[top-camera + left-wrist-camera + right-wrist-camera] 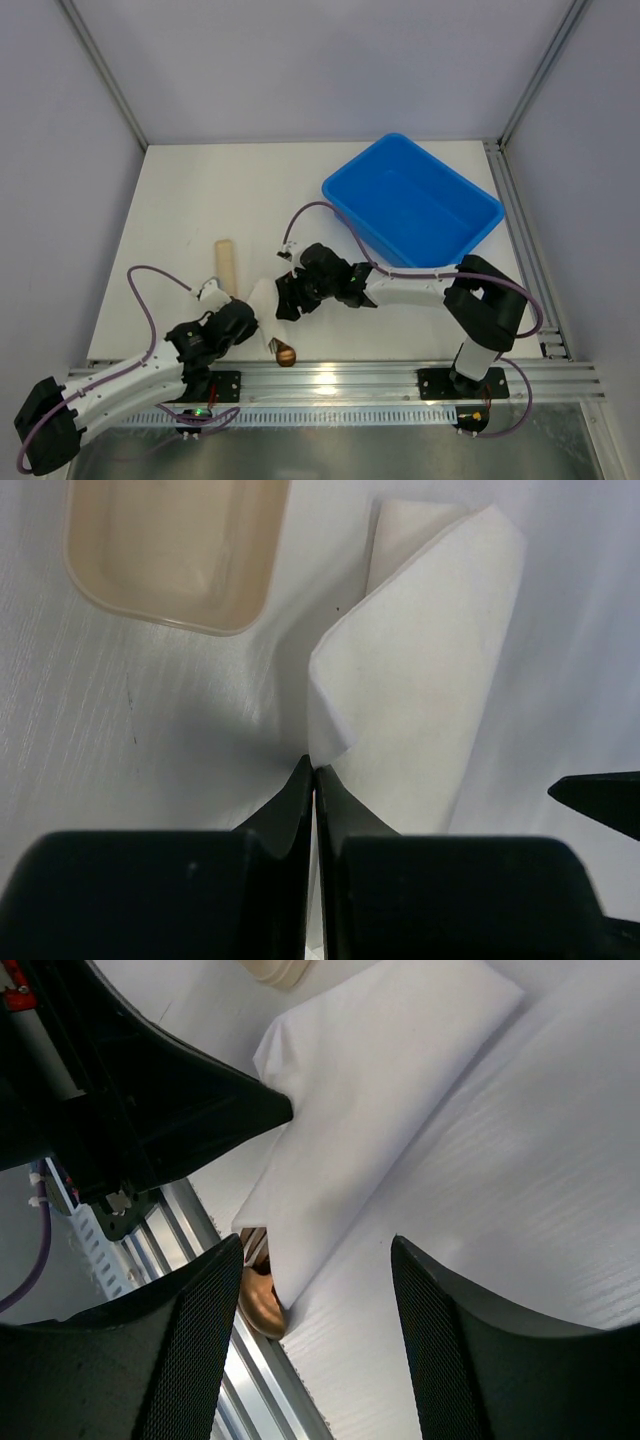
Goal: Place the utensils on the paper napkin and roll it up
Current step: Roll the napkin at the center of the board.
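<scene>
The napkin [263, 302] lies folded near the desk's [180, 200] front edge with a spoon [262, 1302] bowl (gold-brown) poking out beneath it, the left tool [312, 772] shut tight at its curled corner, maybe pinching it, the right tool [318, 1255] spread above it, holding nothing.

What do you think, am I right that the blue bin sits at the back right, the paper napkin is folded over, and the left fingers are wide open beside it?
Not quite. The left fingers are shut, their tips pressed together at the edge of the paper napkin, as the left wrist view shows. The blue bin does sit at the back right, and the napkin is folded over.
</scene>
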Controlling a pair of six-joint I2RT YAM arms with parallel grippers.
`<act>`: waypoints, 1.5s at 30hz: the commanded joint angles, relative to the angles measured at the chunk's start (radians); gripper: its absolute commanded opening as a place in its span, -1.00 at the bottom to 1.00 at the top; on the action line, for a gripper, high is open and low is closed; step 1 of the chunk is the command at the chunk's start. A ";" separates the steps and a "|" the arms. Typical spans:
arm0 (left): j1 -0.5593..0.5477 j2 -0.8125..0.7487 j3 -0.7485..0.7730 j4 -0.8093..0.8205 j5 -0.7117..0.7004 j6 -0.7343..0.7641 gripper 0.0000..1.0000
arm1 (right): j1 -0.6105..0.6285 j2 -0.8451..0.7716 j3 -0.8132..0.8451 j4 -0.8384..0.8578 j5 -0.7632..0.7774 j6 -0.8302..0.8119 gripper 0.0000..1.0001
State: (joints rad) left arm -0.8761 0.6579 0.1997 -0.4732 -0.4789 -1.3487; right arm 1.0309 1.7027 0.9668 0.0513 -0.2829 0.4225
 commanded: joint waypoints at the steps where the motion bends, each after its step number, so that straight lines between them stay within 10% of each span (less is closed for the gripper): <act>1: -0.004 -0.010 0.014 -0.048 -0.015 0.020 -1.00 | -0.012 0.012 -0.003 0.005 0.024 0.013 0.30; 8: -0.004 -0.026 0.017 -0.054 -0.015 0.025 -1.00 | 0.012 -0.052 -0.077 0.162 -0.088 -0.004 0.01; 14: -0.004 -0.023 0.027 -0.051 -0.007 0.034 -1.00 | 0.058 -0.052 -0.106 0.223 -0.136 -0.025 -0.92; 22: -0.004 -0.003 0.027 -0.028 0.003 0.048 -1.00 | 0.113 -0.060 -0.126 0.256 -0.131 -0.042 -0.93; 30: -0.004 -0.017 0.038 -0.041 0.003 0.059 -1.00 | 0.144 -0.098 -0.141 0.079 0.087 -0.015 -0.33; 45: -0.004 0.009 0.038 -0.016 0.013 0.062 -1.00 | 0.164 -0.109 -0.246 0.137 0.053 -0.017 -0.07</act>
State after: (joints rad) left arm -0.8768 0.6632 0.2111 -0.4870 -0.4671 -1.3006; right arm 1.1828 1.5909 0.7326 0.1242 -0.2146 0.4141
